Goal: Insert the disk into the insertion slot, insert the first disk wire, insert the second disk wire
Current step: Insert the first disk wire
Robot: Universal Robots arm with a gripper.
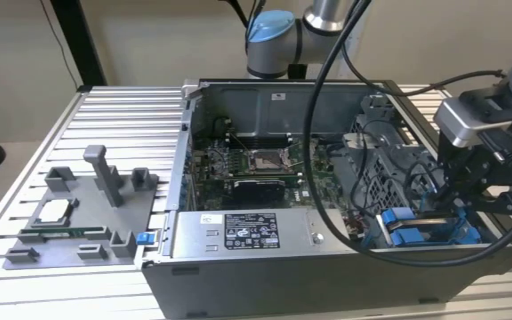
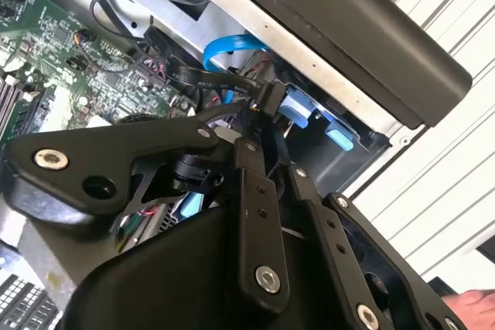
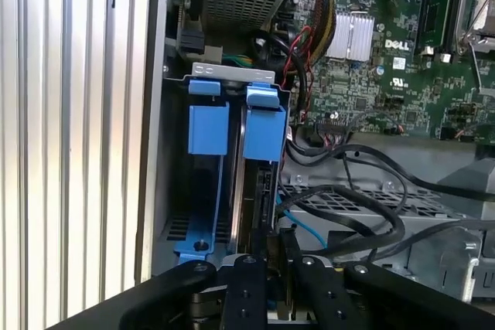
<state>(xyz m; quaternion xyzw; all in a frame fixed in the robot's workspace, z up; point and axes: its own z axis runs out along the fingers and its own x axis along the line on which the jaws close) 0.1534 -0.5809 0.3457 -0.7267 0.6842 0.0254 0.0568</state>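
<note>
The table [image 1: 123,113] is made of ribbed metal with a matt silver finish. The computer case [image 1: 265,110] is formed of grey sheet metal, dull and smooth. The power-supply box [image 1: 238,233] inside it is of bare grey metal, and a printed paper label is stuck on it. The insertion slot [image 3: 209,125] is lined with smooth bright blue plastic of a slight gloss, set in grey perforated metal. The gripper [image 2: 261,110] is built of black links with a satin sheen, joined by shiny metal pins. The black cable [image 1: 311,133] is covered in a matt sheath; the blue cable [image 2: 224,44] is glossy. The fixture [image 1: 69,247] appears to be moulded of matt grey plastic.
</note>
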